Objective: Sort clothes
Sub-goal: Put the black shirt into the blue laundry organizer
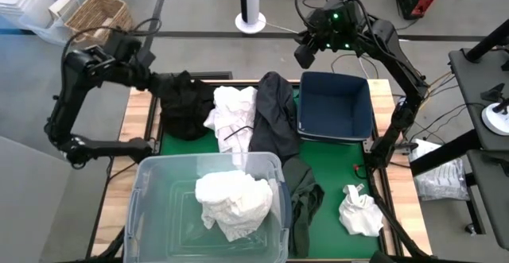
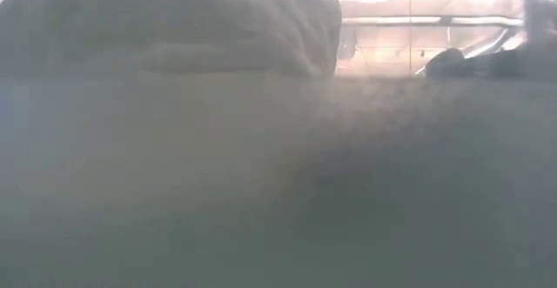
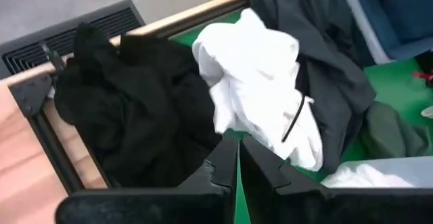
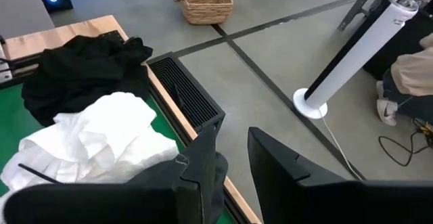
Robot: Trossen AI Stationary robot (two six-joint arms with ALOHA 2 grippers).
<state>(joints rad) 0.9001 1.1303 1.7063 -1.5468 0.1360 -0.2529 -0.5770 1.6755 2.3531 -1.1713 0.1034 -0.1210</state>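
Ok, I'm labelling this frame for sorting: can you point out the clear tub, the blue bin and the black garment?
clear tub (image 1: 141, 185), high view, left rim.
blue bin (image 1: 334, 104), high view, bare floor inside.
black garment (image 1: 184, 104), high view, middle of the heap.

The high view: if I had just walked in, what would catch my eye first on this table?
Probably the clear plastic tub at the near edge with one white garment inside. Behind it, a white garment lies between a black heap and a long dark garment draped beside the empty dark blue bin.
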